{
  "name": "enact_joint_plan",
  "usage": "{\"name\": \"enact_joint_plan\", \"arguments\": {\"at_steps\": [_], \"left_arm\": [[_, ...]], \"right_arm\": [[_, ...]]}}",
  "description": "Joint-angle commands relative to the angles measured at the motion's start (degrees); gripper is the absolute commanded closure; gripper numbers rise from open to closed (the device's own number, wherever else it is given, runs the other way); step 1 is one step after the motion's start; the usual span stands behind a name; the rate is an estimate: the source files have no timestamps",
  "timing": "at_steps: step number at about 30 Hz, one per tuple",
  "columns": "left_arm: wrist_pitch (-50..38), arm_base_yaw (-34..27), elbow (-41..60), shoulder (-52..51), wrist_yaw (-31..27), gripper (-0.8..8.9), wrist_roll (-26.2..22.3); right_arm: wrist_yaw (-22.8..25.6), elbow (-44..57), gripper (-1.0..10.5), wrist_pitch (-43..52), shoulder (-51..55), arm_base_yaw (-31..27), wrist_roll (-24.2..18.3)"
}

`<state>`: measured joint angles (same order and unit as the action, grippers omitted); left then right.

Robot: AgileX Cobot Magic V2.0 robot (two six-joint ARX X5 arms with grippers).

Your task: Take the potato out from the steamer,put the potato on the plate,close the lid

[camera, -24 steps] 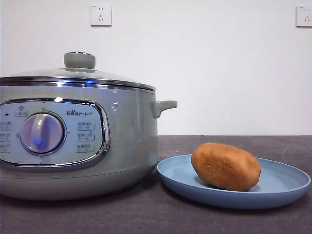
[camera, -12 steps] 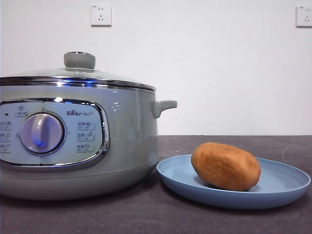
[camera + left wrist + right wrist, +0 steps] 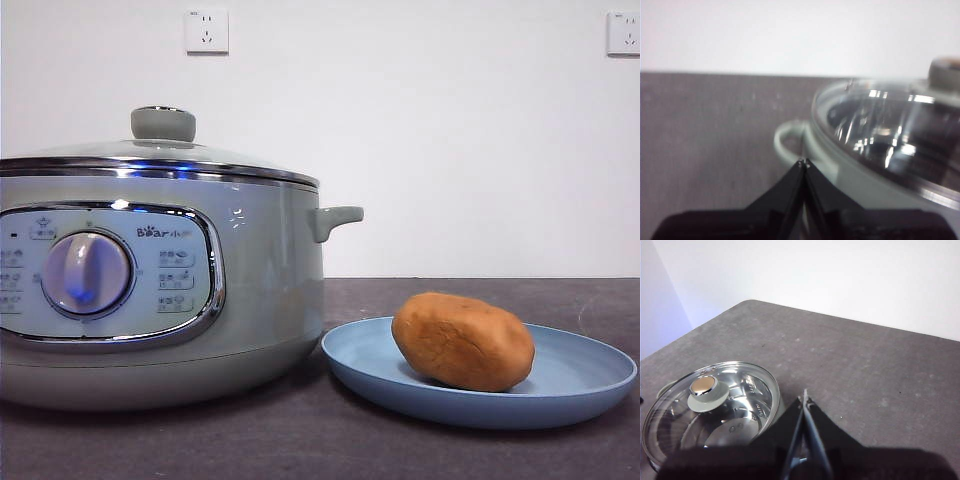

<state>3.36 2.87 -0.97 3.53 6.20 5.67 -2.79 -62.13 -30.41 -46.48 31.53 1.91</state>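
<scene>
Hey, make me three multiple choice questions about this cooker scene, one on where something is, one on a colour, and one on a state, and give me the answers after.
1. Where is the potato?
A. inside the steamer
B. on the plate
C. on the bare table

2. What colour is the plate?
A. light blue
B. red
C. black

3. What state is the steamer in?
A. lid missing
B. lid leaning against its side
C. lid seated on top

Answers:
1 B, the potato rests in the plate's hollow.
2 A, its rim and inner surface show light blue.
3 C, the glass lid sits on the steamer's rim, knob up.
</scene>
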Motion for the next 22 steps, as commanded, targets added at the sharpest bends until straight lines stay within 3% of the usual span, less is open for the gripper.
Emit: {"name": "enact_joint_plan", "arguments": {"at_steps": [1, 6, 22], "left_arm": [[1.77, -0.42, 0.79, -1.01, -0.13, 8.17, 0.90], [7.30, -0.42, 0.79, -1.86, -0.59, 8.17, 0.81], [6.82, -0.35, 0.79, -2.19, -1.60, 8.17, 0.55]], "right_arm": [[0.13, -0.13, 9.5, 0.15, 0.04, -0.02, -0.26], [0.15, -0.11, 9.5, -0.09, 0.04, -0.02, -0.26], [0.15, -0.13, 9.5, -0.09, 0.04, -0.02, -0.26]]}}
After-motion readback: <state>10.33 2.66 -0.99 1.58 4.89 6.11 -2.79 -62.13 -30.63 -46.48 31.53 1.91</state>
